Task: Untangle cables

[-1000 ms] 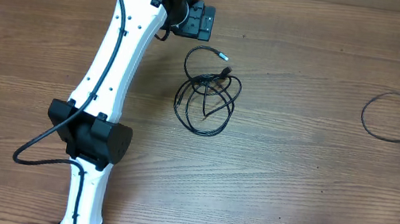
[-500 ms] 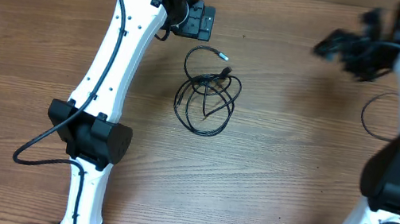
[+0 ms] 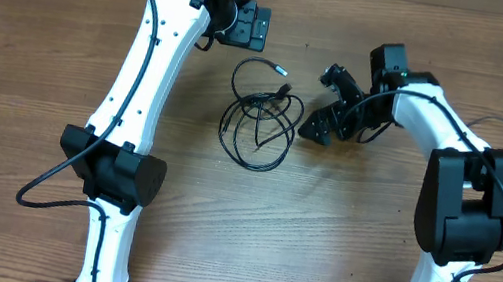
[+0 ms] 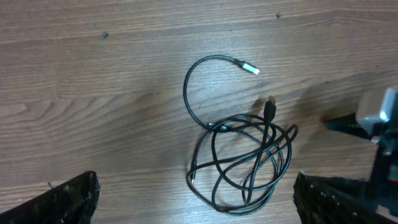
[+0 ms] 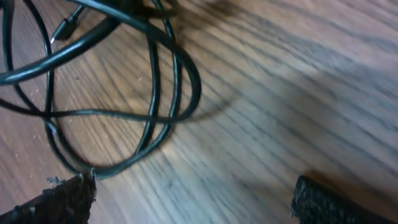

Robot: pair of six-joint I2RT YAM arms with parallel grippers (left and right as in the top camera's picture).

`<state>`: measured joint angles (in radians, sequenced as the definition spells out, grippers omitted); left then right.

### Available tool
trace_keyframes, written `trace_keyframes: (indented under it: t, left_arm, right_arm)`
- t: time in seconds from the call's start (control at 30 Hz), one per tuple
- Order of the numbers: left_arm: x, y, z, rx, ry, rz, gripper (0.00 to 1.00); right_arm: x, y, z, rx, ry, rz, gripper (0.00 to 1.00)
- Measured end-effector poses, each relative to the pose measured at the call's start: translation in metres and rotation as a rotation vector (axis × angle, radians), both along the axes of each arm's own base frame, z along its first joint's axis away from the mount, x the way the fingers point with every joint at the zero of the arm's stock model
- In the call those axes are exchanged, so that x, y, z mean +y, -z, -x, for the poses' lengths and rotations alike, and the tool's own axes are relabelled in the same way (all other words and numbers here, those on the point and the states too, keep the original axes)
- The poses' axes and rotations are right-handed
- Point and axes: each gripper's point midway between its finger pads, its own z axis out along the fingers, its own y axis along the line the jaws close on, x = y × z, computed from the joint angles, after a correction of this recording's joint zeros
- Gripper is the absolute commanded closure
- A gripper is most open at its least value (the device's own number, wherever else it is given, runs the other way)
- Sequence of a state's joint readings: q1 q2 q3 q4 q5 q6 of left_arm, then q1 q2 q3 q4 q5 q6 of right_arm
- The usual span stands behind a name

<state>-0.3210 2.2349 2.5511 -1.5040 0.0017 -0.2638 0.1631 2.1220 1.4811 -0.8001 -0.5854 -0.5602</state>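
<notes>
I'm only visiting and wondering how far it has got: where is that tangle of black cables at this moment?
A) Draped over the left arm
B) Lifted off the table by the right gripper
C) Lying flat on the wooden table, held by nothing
C: the tangled cables lie flat on the wooden table, and the right gripper stands open just beside them, closed on nothing.

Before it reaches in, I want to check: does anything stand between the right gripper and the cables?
Nothing visible does. Only the table surface lies between the open right gripper and the cables.
</notes>
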Motion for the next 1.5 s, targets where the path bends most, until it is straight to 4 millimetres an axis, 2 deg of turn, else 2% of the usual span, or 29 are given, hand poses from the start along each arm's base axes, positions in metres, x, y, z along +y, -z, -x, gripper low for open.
trace_keyframes:
  t: [0.17, 0.23, 0.3, 0.33, 0.37, 0.4, 0.47, 0.7, 0.83, 0.93, 0.97, 1.03, 1.13, 1.17, 1.2, 1.27, 1.3, 1.33, 1.4, 1.43, 1.5]
  left_arm:
    - [0.000, 0.000, 0.000, 0.000, 0.000, 0.000, 0.00]
    - [0.000, 0.000, 0.000, 0.000, 0.000, 0.000, 0.00]
    - [0.000, 0.000, 0.000, 0.000, 0.000, 0.000, 0.00]
    - [0.000, 0.000, 0.000, 0.000, 0.000, 0.000, 0.00]
    - [0.000, 0.000, 0.000, 0.000, 0.000, 0.000, 0.00]
    - [0.000, 0.000, 0.000, 0.000, 0.000, 0.000, 0.00]
    - [0.000, 0.000, 0.000, 0.000, 0.000, 0.000, 0.00]
    - [0.000, 0.000, 0.000, 0.000, 0.000, 0.000, 0.00]
    - [0.000, 0.000, 0.000, 0.000, 0.000, 0.000, 0.00]
    - [0.000, 0.000, 0.000, 0.000, 0.000, 0.000, 0.00]
    - [0.000, 0.000, 0.000, 0.000, 0.000, 0.000, 0.00]
    - [0.000, 0.000, 0.000, 0.000, 0.000, 0.000, 0.00]
    - [0.000, 0.000, 0.000, 0.000, 0.000, 0.000, 0.00]
    - [0.000, 0.000, 0.000, 0.000, 0.000, 0.000, 0.00]
    - [0.000, 0.000, 0.000, 0.000, 0.000, 0.000, 0.00]
    - [0.000, 0.000, 0.000, 0.000, 0.000, 0.000, 0.00]
    - [0.000, 0.000, 0.000, 0.000, 0.000, 0.000, 0.01]
    - [0.000, 0.000, 0.000, 0.000, 0.000, 0.000, 0.01]
    - [0.000, 0.000, 0.000, 0.000, 0.000, 0.000, 0.00]
    - [0.000, 0.000, 0.000, 0.000, 0.000, 0.000, 0.01]
    - [0.000, 0.000, 0.000, 0.000, 0.000, 0.000, 0.00]
  right_arm:
    - [0.019, -0.003, -0.008, -0.074, -0.038, -0.052, 0.00]
    - [0.028, -0.007, -0.017, -0.126, -0.047, -0.070, 0.01]
    - [0.034, -0.010, -0.026, -0.159, -0.033, -0.086, 0.16]
    - [0.039, -0.011, -0.029, -0.168, -0.023, -0.099, 0.30]
    - [0.043, -0.010, -0.035, -0.178, -0.008, -0.113, 0.53]
    - [0.046, -0.007, -0.037, -0.169, 0.008, -0.121, 0.71]
    - [0.048, -0.001, -0.038, -0.145, 0.034, -0.129, 0.96]
    - [0.040, 0.011, -0.030, -0.040, 0.112, -0.104, 0.96]
    - [0.011, 0.013, -0.025, 0.095, 0.234, -0.089, 0.96]
    - [-0.012, -0.006, -0.033, 0.186, 0.341, -0.123, 0.96]
    - [-0.022, -0.029, -0.040, 0.222, 0.382, -0.170, 0.96]
    - [-0.031, -0.060, -0.048, 0.229, 0.413, -0.224, 0.96]
    - [-0.041, -0.148, -0.059, 0.153, 0.430, -0.311, 0.96]
    - [-0.042, -0.171, -0.060, 0.111, 0.423, -0.327, 0.96]
    - [-0.040, -0.207, -0.061, 0.036, 0.407, -0.351, 0.96]
    - [-0.039, -0.246, -0.060, -0.058, 0.383, -0.378, 0.96]
    - [-0.036, -0.302, -0.052, -0.192, 0.348, -0.410, 0.96]
    - [-0.035, -0.336, -0.046, -0.279, 0.326, -0.430, 0.96]
    - [-0.035, -0.381, -0.033, -0.387, 0.302, -0.455, 0.96]
    - [-0.034, -0.419, -0.020, -0.485, 0.279, -0.477, 0.96]
    - [-0.033, -0.465, 0.003, -0.605, 0.249, -0.505, 0.96]
